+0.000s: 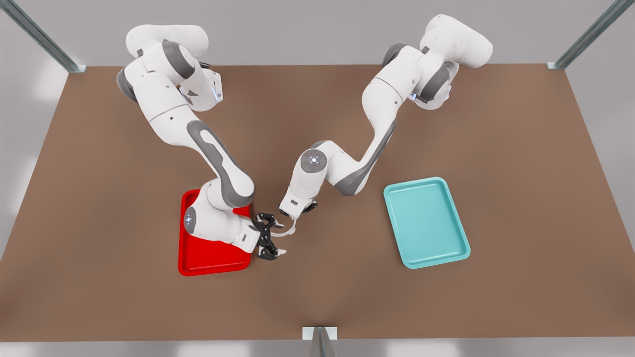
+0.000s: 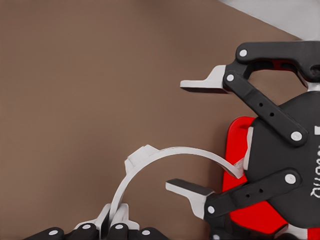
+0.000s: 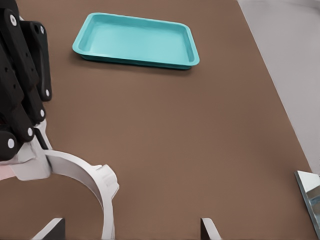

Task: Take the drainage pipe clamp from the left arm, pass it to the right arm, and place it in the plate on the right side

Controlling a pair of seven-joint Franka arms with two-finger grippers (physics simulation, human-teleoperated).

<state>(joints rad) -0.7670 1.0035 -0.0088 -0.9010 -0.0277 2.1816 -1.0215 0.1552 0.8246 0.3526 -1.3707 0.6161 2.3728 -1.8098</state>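
Observation:
The drainage pipe clamp [image 1: 286, 231], a thin white half-ring, hangs above the table between the two grippers. My left gripper [image 1: 296, 216], on the arm at the front view's right, is shut on one tab of the clamp [image 2: 170, 151]. My right gripper [image 1: 277, 236] is on the arm at the front view's left. It stands open, and the clamp's [image 3: 85, 170] other end lies between its fingers. In the left wrist view the right gripper [image 2: 190, 137] faces me with its jaws spread. The red plate [image 1: 213, 262] lies under the right arm's wrist.
A teal tray [image 1: 426, 223] lies on the brown table toward the front view's right, and it also appears far off as the teal tray [image 3: 135, 40] in the right wrist view. Metal frame posts stand at the table's corners and front edge.

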